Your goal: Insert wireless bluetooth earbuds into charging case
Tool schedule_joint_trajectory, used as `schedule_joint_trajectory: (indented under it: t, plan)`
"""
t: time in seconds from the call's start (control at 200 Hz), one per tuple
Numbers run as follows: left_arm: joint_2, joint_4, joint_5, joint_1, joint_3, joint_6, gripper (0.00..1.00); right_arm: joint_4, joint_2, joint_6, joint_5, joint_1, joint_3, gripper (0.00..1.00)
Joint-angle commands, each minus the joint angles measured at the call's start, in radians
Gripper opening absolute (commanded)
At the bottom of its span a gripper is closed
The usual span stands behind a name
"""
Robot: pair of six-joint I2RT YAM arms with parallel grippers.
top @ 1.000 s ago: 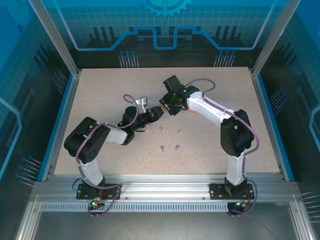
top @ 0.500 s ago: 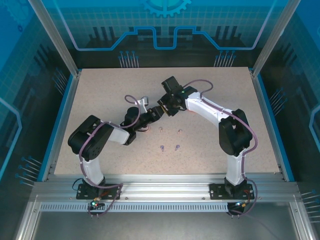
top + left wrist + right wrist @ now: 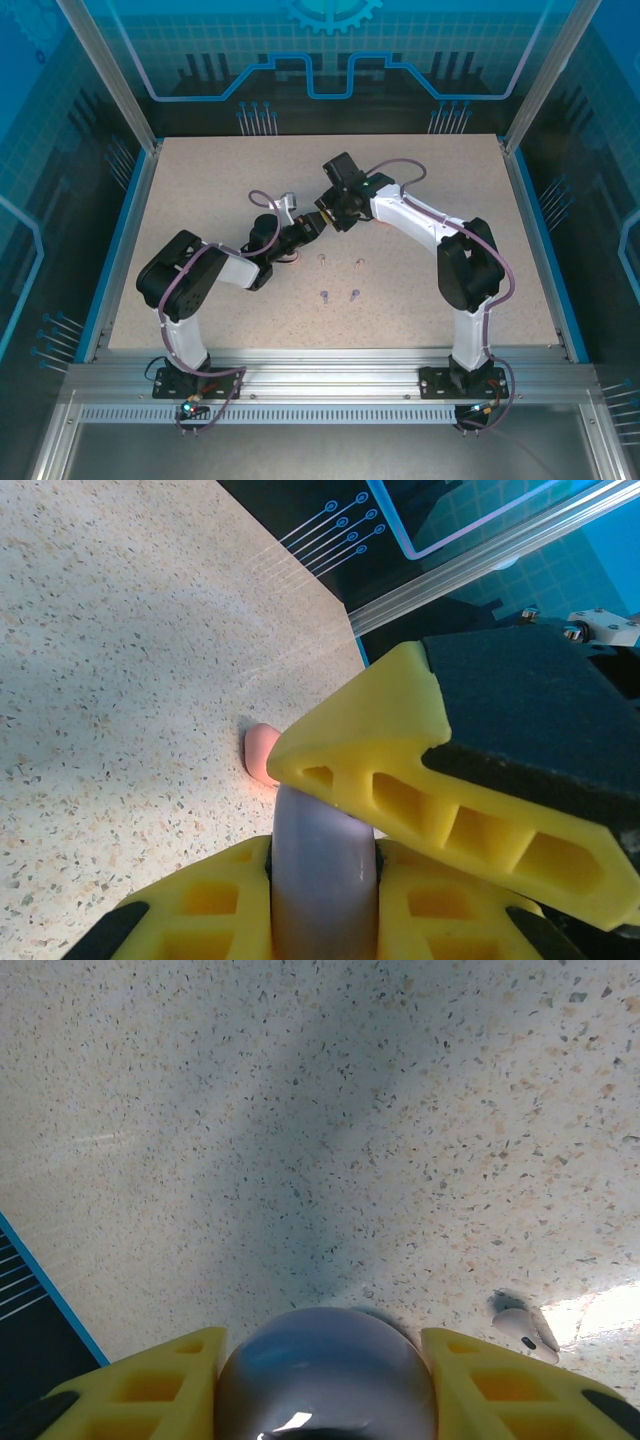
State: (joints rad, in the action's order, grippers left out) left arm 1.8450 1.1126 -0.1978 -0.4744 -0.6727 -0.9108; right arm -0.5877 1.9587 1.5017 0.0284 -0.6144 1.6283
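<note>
Case (image 3: 325, 1380), rounded glossy lilac, tight between jaws of left gripper (image 3: 320, 852) and right gripper (image 3: 322, 1348).

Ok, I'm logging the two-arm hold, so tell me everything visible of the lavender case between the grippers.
The lavender case is a smooth, glossy, plastic-looking shell with rounded edges, pale purple-grey, catching a light reflection in the right wrist view. No seam, hinge or opening shows. The left gripper pinches its narrow sides, and the right gripper clamps its wider, domed body, over the speckled table. It does not touch the table.
</note>
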Motion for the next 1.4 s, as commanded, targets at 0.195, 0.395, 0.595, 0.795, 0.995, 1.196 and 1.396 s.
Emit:
schedule_joint_trajectory:
  t: [0.195,0.395,0.595,0.795,0.995,1.196,1.396]
  plan:
    - [-0.043,-0.034,-0.027,0.003,-0.015,-0.007,0.00,0.020,-0.120,-0.089,0.038,0.056,-0.044,0.76]
    - [-0.153,-0.237,-0.240,0.041,-0.061,0.089,0.00,0.058,-0.312,-0.414,-0.004,0.150,-0.206,0.78]
    - [-0.255,-0.503,-0.454,0.072,-0.150,0.271,0.00,0.322,-0.537,-0.750,-0.163,0.234,-0.508,0.79]
    - [-0.276,-0.592,-0.609,0.104,-0.222,0.309,0.00,0.564,-0.660,-0.920,-0.430,0.280,-0.700,0.78]
    - [-0.245,-0.626,-0.684,0.106,-0.287,0.307,0.00,0.646,-0.649,-0.956,-0.566,0.273,-0.722,0.76]
    - [-0.241,-0.640,-0.694,0.105,-0.299,0.316,0.00,0.654,-0.605,-0.956,-0.576,0.247,-0.682,0.74]
    - [-0.237,-0.639,-0.693,0.105,-0.304,0.316,0.00,0.666,-0.570,-0.946,-0.564,0.226,-0.662,0.72]
